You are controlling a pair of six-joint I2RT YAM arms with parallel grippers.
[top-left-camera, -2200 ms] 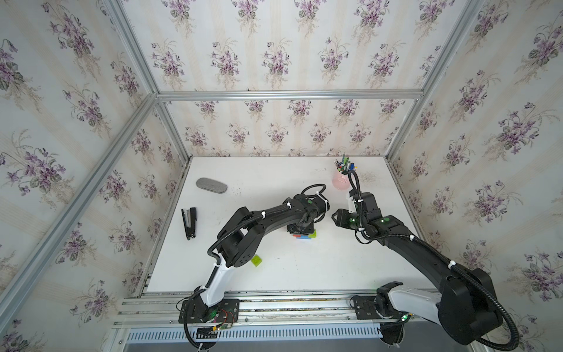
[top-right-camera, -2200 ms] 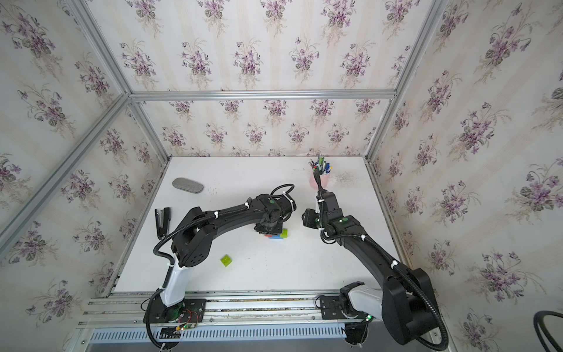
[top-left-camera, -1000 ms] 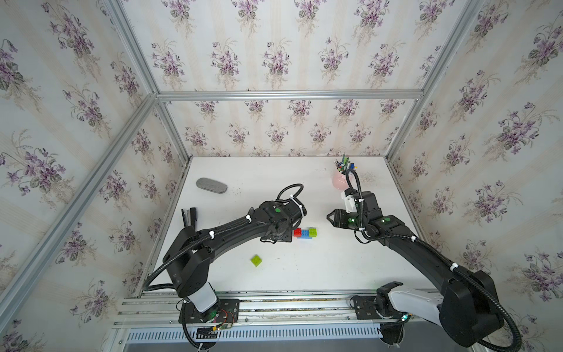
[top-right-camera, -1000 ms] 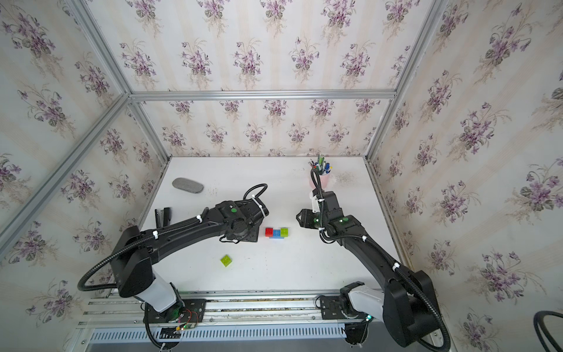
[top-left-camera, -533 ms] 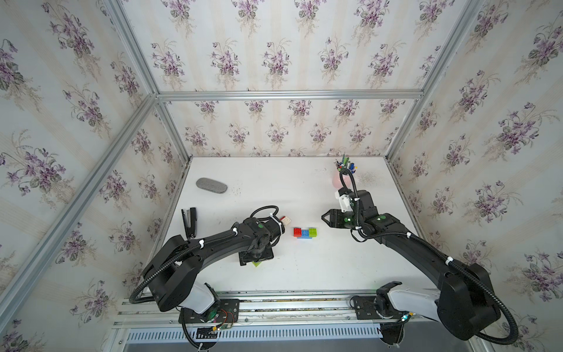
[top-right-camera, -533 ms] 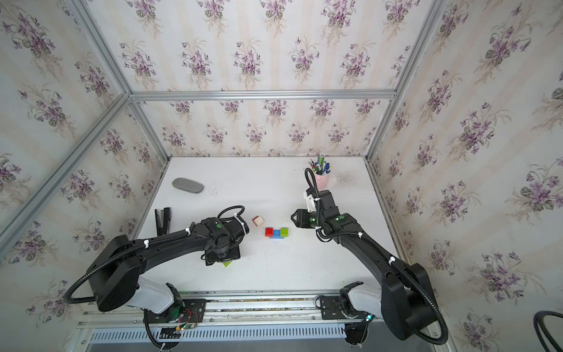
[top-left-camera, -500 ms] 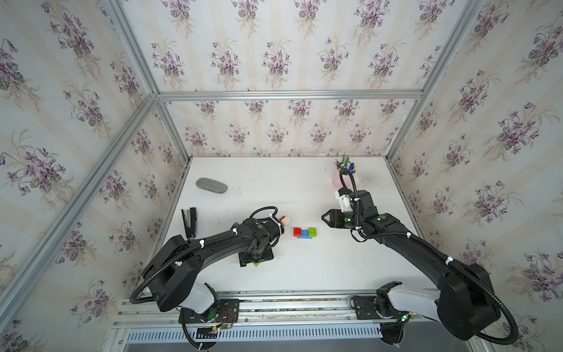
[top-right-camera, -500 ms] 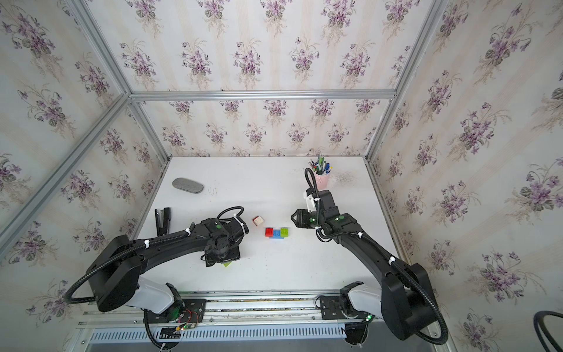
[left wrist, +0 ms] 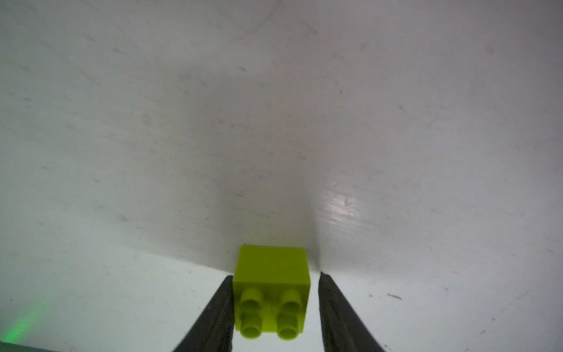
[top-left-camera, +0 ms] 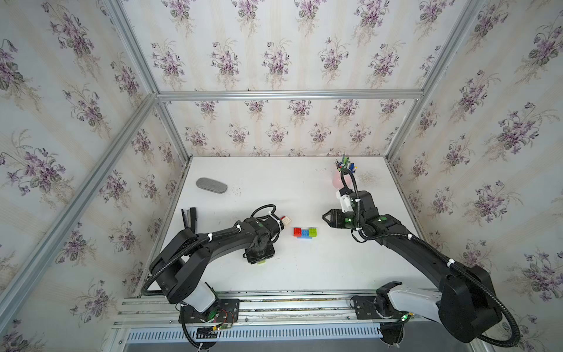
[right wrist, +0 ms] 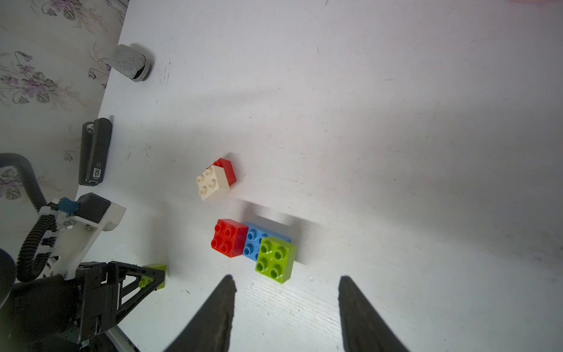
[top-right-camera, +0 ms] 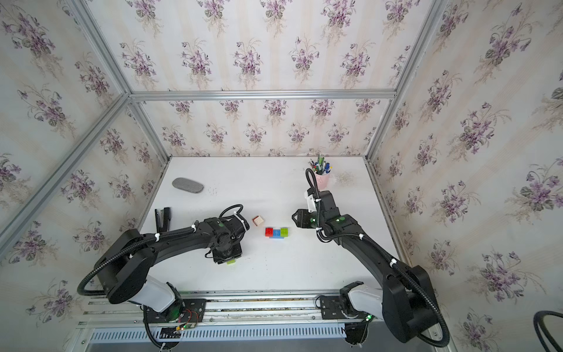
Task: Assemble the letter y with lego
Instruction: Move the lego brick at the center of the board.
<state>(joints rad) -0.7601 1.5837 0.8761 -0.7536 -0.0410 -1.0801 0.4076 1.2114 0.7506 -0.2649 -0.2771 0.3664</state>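
A lime-green brick (left wrist: 272, 283) stands upright on the white table (top-left-camera: 335, 262), studs toward the left wrist camera. My left gripper (left wrist: 275, 275) stands low around it: one finger touches the brick and a thin gap shows at the other, so it is open. In both top views only a green sliver (top-left-camera: 261, 262) (top-right-camera: 231, 261) shows under the gripper head. A red-blue-green row (top-left-camera: 304, 233) (top-right-camera: 276, 232) (right wrist: 253, 247) lies mid-table. A white brick on a red one (top-left-camera: 285, 220) (right wrist: 211, 182) sits just behind it. My right gripper (top-left-camera: 325, 218) (right wrist: 286, 278) hovers open and empty right of the row.
A pink pen cup (top-left-camera: 340, 179) stands at the back right, behind the right arm. A grey oblong case (top-left-camera: 211, 185) lies at the back left. A black stapler (top-left-camera: 189, 218) sits by the left wall. Aluminium frame posts and papered walls close in three sides.
My left arm left the brick row, swung to the front left and came down over the loose green brick, its jaws narrowing. The right gripper crept slightly toward the row.
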